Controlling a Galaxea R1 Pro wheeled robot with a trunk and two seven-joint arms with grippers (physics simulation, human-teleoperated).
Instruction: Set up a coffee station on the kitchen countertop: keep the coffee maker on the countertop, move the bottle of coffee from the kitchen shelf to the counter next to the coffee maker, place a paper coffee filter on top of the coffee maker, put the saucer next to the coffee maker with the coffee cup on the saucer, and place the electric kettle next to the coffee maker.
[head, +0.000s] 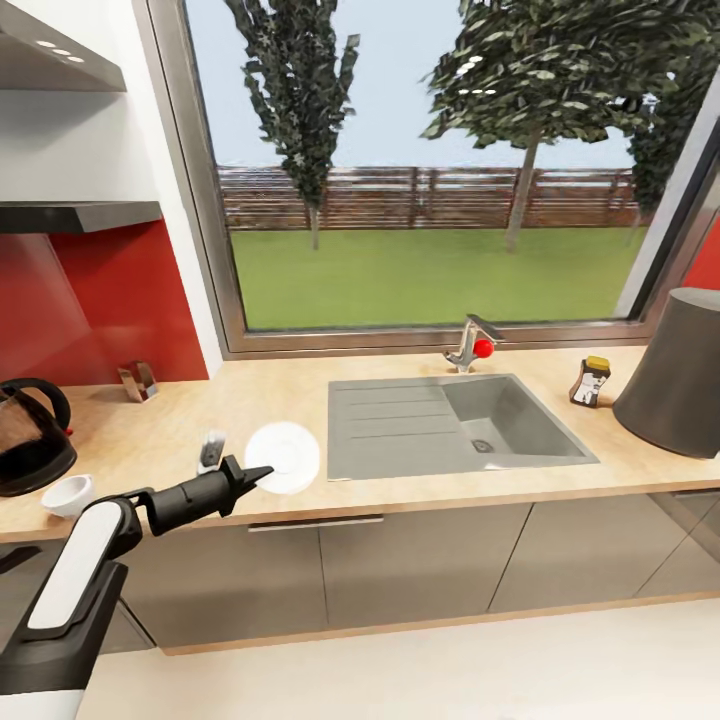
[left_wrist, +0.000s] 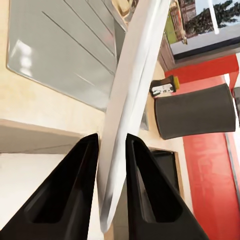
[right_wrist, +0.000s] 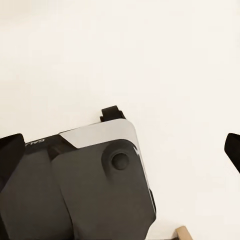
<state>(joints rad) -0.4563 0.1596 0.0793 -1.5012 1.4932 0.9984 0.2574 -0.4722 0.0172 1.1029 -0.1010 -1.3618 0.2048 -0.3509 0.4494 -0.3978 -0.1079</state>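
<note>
Left gripper (head: 262, 472) clamps saucer (head: 283, 457) by rim, edge-on, likely for carrying toward coffee maker (head: 676, 375); right gripper's (right_wrist: 120, 150) fingers apart, idle.

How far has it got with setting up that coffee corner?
Partly there. The bottle of coffee already stands on the countertop beside the coffee maker. In hand: the left gripper grips the saucer by its rim. Left to do: the saucer is still to be set down, the coffee cup and the electric kettle sit far along the counter from the machine, and I see no filter on it.
</note>
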